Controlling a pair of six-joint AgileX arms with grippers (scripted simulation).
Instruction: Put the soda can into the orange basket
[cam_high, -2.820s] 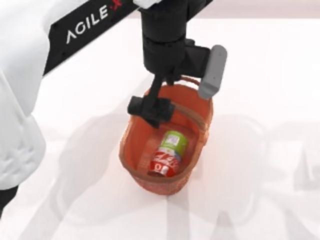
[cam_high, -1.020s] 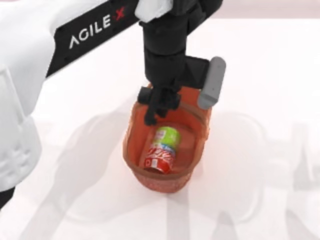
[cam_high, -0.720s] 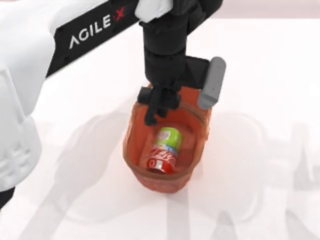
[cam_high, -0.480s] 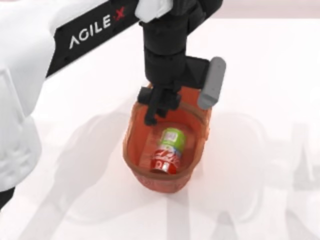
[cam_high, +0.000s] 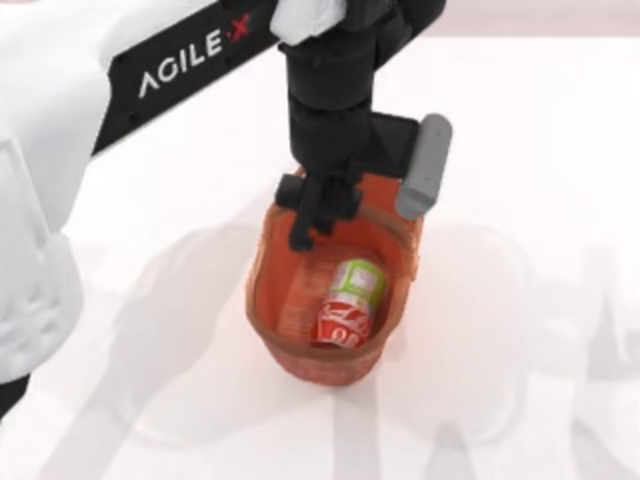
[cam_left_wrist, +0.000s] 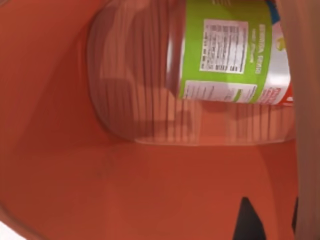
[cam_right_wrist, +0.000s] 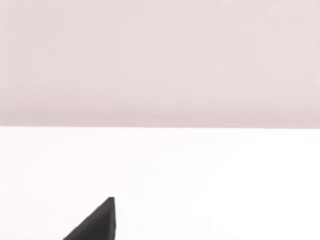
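While the left arm reaches in from the top view's upper left, its black two-finger left gripper hangs over the far end of the oval orange-red woven basket, which has a brown rim and an arched brown handle and stands on the white table. Whether the fingers are spread or pressed together I cannot tell; nothing shows between them.

Inside the basket lies the small cylindrical soda can, on its side on the slatted floor, close to the wall at the top view's right. Its long axis runs roughly along the basket's length, slightly slanted: the lime-green lower part points toward the gripper, the red upper part with white lettering toward the near end of the basket. The gripper is clear of the can.

From the left wrist, the can shows its green part with a white label panel, lying across the pale floor slats within the orange walls.

Only a dark fingertip of the right arm shows, above bare table.
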